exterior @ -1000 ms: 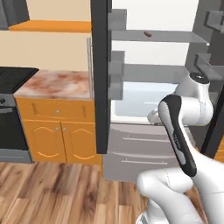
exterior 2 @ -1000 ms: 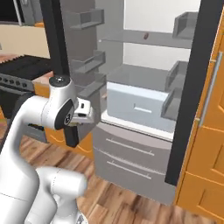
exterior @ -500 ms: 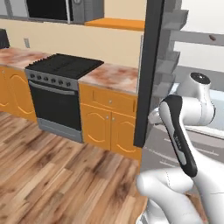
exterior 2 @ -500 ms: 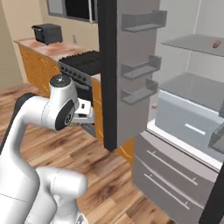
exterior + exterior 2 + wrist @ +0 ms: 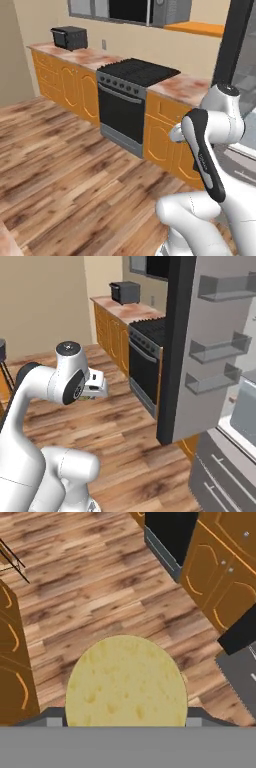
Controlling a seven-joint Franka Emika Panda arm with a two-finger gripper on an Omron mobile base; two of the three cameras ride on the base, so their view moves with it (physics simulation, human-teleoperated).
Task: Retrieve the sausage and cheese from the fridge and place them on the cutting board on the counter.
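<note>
We've got one cheese (image 5: 126, 681), a pale-yellow pitted round, sitting low in the middle of the hand view, pinched in our hand (image 5: 125, 722) with the jaws spread wide around it. Above it in that view lies open wooden floor (image 5: 90, 577), plenty of room across the upper left, with orange cabinet doors (image 5: 225, 577) crowding the upper right and another orange cabinet along the left edge. In the left base view we count one black stove (image 5: 131, 97) at centre, one dark toaster (image 5: 70, 37) at upper left on the marbled bench (image 5: 87, 57), and one microwave (image 5: 145, 9) along the top edge; bare floor fills the lower left. In the right base view the fridge (image 5: 200, 356) door stands open at the right, its black edge running top to bottom, with three door bins (image 5: 217, 353) stacked on it, and clear floor spreads between our arm and the stove.
</note>
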